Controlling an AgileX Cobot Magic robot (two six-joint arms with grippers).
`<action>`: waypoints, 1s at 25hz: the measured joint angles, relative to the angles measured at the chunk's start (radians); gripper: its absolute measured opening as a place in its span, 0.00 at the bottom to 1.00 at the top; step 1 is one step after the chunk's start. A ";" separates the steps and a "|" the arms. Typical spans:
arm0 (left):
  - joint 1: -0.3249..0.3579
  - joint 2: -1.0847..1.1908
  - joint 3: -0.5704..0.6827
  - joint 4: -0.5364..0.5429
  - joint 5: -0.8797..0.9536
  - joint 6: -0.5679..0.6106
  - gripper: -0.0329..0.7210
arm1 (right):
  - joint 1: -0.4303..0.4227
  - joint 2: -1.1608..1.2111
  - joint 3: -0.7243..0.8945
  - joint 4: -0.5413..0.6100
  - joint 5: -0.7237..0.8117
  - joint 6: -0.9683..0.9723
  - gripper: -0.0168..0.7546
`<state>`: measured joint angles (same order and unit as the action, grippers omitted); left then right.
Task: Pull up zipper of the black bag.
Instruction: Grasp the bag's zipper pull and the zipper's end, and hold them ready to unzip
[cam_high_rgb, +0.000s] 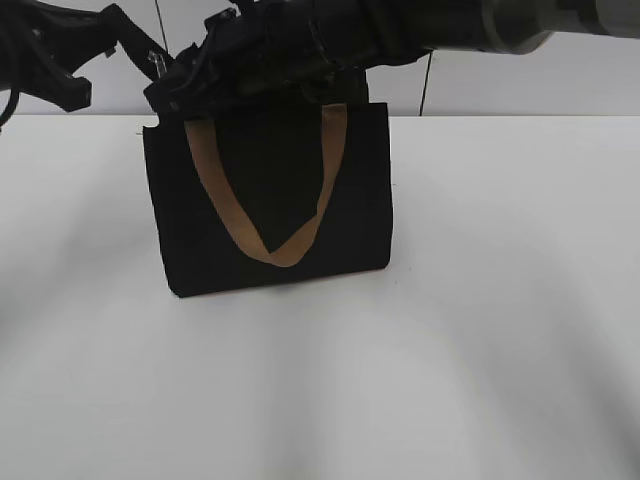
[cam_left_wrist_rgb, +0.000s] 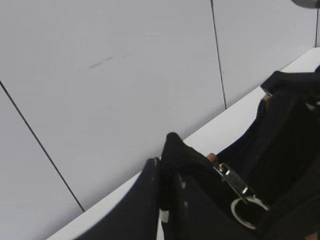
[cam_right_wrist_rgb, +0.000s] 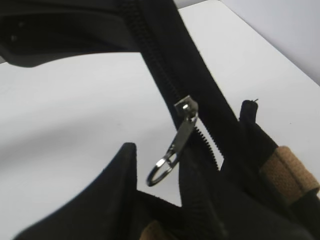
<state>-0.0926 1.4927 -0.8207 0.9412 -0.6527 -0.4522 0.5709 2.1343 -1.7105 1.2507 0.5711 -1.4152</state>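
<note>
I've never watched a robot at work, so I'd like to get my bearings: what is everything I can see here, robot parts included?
black bag: one, black fabric, standing upright on the table near its far edge.
strap handles: tan-brown; one hangs in a loop down the bag's front, part of another shows at the bag's top.
zipper: one, shiny silver pull tab with a ring, hanging from the black zip track along the bag's top.
table: one, white, under the bag.
wall: pale grey panels with dark seams, behind the table.
left claw: black, closed on the fabric at the bag's top edge.
right claw: black, at the bag's top near the zipper; open or shut not clear.
</note>
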 joint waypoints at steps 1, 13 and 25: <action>0.000 0.000 0.000 0.000 0.000 0.000 0.07 | 0.000 0.000 0.000 0.000 -0.001 0.000 0.22; -0.005 0.000 0.000 0.005 0.222 0.000 0.07 | -0.001 -0.023 0.000 -0.087 0.003 0.072 0.01; -0.011 0.000 0.000 0.006 0.263 0.000 0.07 | -0.016 -0.053 0.000 -0.221 0.032 0.189 0.01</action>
<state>-0.1033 1.4927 -0.8207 0.9472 -0.3898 -0.4522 0.5551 2.0811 -1.7105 1.0293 0.6030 -1.2263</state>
